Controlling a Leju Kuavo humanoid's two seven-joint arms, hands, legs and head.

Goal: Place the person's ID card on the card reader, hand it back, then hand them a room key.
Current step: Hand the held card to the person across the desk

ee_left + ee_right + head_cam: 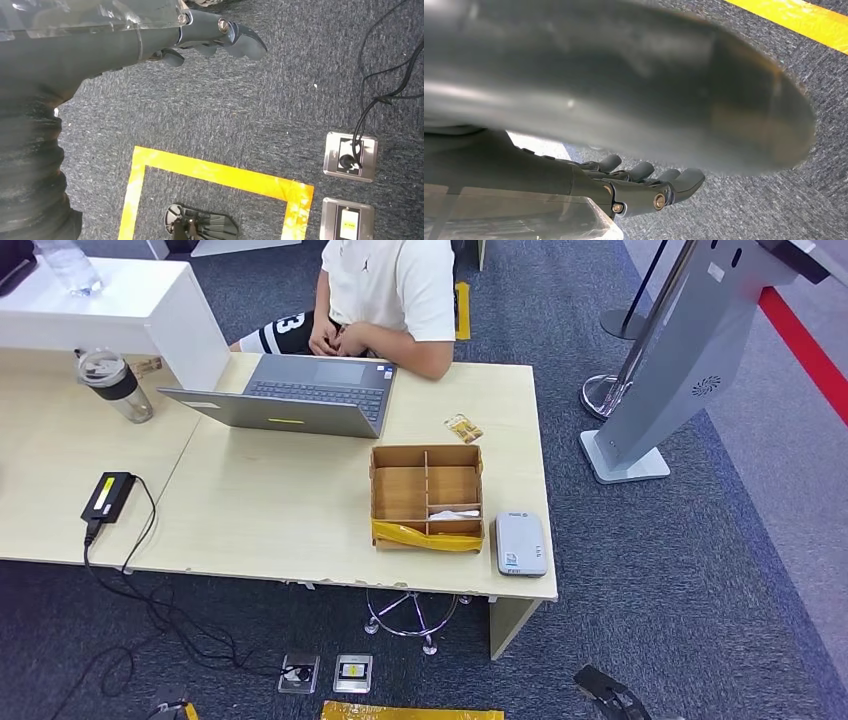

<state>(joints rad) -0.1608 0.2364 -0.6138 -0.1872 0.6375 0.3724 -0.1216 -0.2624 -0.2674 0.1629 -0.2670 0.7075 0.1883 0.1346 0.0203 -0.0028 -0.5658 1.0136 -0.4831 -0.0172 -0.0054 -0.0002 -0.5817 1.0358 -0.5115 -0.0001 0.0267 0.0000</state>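
The white card reader (521,543) lies at the desk's near right corner. Beside it stands a cardboard divider box (426,496) with a white card (455,513) in one near compartment. A small yellow-brown card-like item (463,427) lies on the desk beyond the box, in front of the seated person (390,290). My left hand (215,35) hangs over the carpet, fingers stretched out and holding nothing. My right hand (649,186) also hangs low over the carpet with nothing in it; its thumb is a large blur in front of the wrist camera.
An open grey laptop (300,395) sits before the person. A tumbler (115,385) and a black device (108,495) with a cable are on the left desk. A grey kiosk stand (680,360) is to the right. Floor sockets (350,156) and yellow tape (215,172) lie below.
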